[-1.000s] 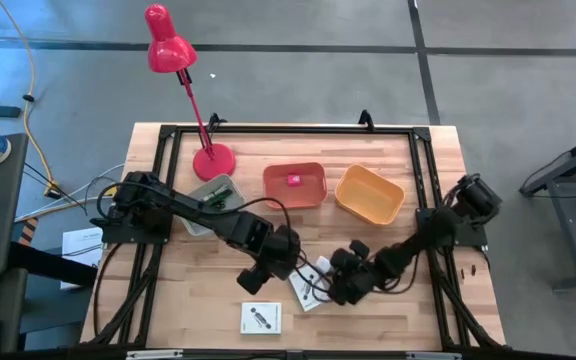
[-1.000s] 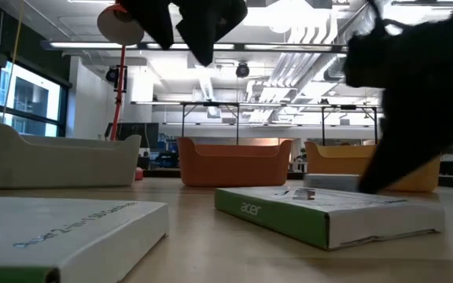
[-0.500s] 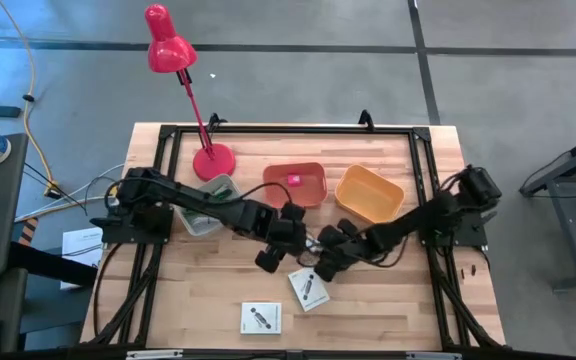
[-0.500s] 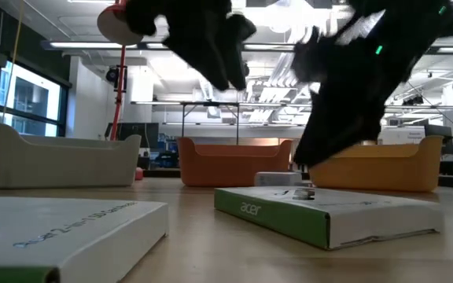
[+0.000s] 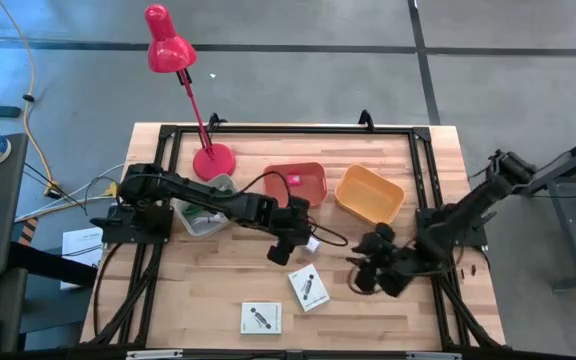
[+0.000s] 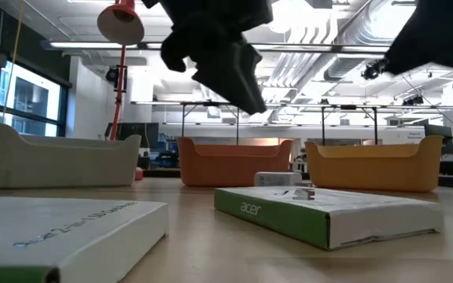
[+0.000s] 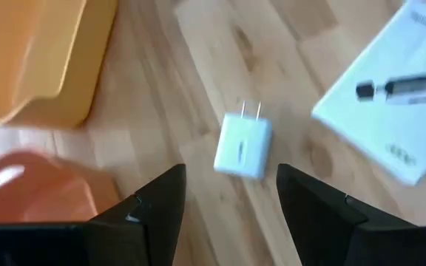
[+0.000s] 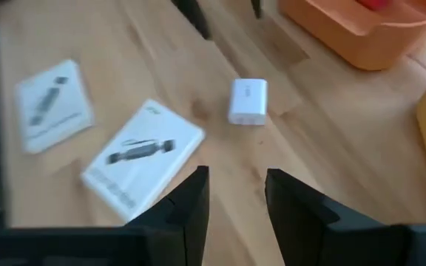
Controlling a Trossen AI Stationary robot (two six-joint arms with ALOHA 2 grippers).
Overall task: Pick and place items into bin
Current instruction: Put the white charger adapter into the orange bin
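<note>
Three bins along the table's (image 5: 218,290) far edge: grey bin (image 5: 204,205), red bin (image 5: 295,183) holding one pink block (image 5: 293,180), orange bin (image 5: 369,194). One white charger (image 7: 242,145) lies mid-table. Two white boxes: one (image 5: 309,290) nearer centre, one (image 5: 261,318) at the near edge. Left gripper (image 5: 286,247) beside charger, jaws spread, empty. Right gripper (image 5: 366,278) toward the right edge, jaws apart, empty.

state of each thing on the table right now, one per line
left tool: open, empty, above the white charger
right tool: open, empty
white charger: lying on the table, prongs out
red bin: holds a pink item
yellow bin: looks empty
two white boxes: flat on the table
</note>
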